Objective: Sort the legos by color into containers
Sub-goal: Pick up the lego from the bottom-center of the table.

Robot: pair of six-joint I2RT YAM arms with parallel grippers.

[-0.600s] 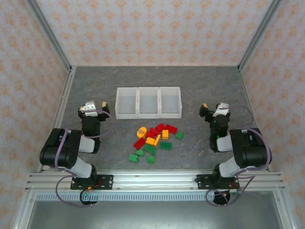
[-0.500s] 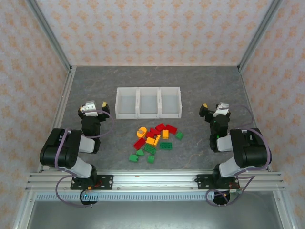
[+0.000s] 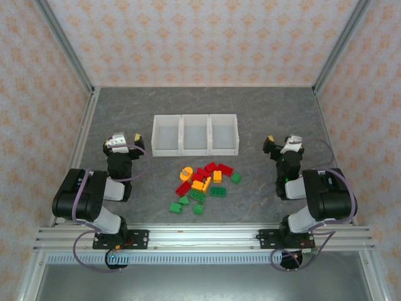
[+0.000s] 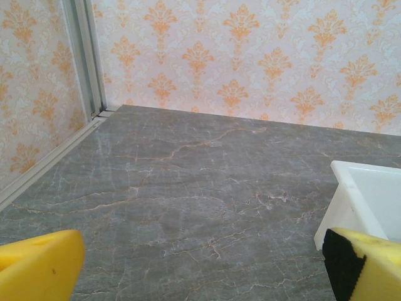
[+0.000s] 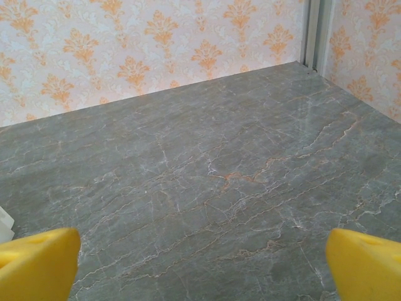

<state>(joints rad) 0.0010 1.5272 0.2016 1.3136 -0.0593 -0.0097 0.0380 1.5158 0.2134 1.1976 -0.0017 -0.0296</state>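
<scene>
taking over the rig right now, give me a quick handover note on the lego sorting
Left gripper: open, empty, over the left side of the grey marbled table.
Right gripper: open, empty, over the right side.
Small red, orange-yellow and green plastic legos: all in a loose pile on the table, just in front of the three joined white translucent plastic bins.
Done: nothing; the bins hold no bricks.
Left: sort every brick by colour.

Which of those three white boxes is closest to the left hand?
The leftmost box; it ends the row on the side where the left hand is.
</scene>
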